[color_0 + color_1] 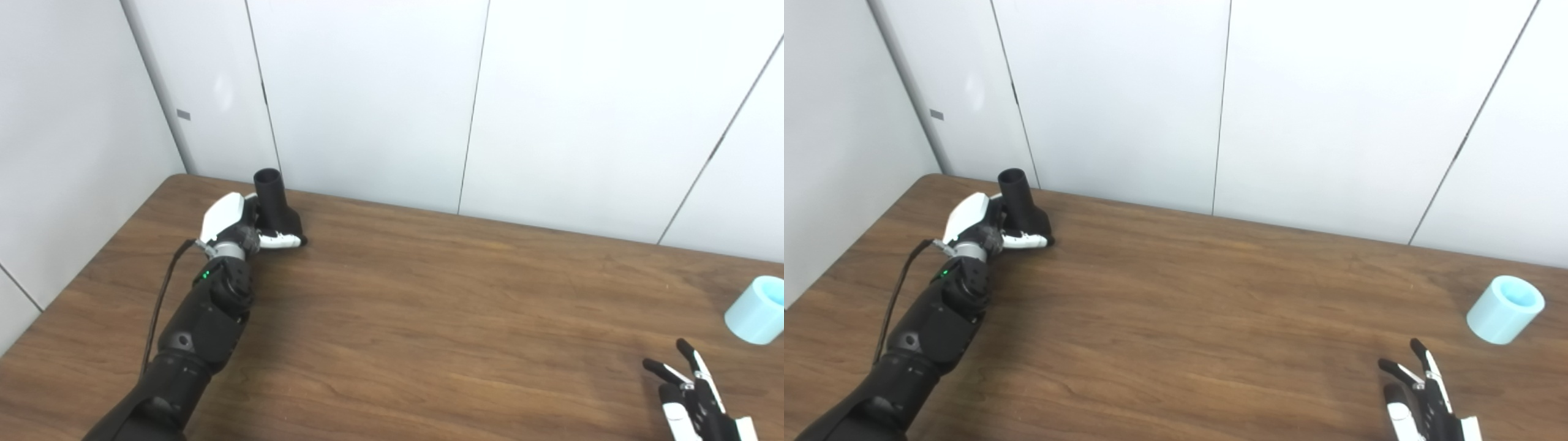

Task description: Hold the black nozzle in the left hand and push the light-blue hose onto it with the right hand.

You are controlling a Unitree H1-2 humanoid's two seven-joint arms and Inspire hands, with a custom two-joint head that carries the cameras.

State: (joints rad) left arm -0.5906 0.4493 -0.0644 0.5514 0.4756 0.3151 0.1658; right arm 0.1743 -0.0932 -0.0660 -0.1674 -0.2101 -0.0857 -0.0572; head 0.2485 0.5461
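1. At the far left corner of the wooden surface (429, 318), your left hand (236, 226) had its fingers (280, 240) wrapped round the base of the black nozzle (275, 199); grip was closed on it.
2. You had the nozzle roughly upright, round open mouth facing up and tilted slightly left, flared bottom end down at the surface. Whether it touched the wood could not be told.
3. Your left forearm ran in from the bottom left edge, with a black cable (160, 300) looping alongside it and a small green light showing near the wrist.
4. Your right hand (1421, 398) sat low at the bottom right, only partly in frame, fingers spread apart and pointing up and away, holding nothing.
5. You had the light-blue hose (1505, 309) standing upright on its end near the right edge of the surface, a short stubby tube with its open end facing up. It lay beyond your right hand, apart from it, and well apart from the nozzle.
6. White wall panels (367, 92) stood behind the surface.
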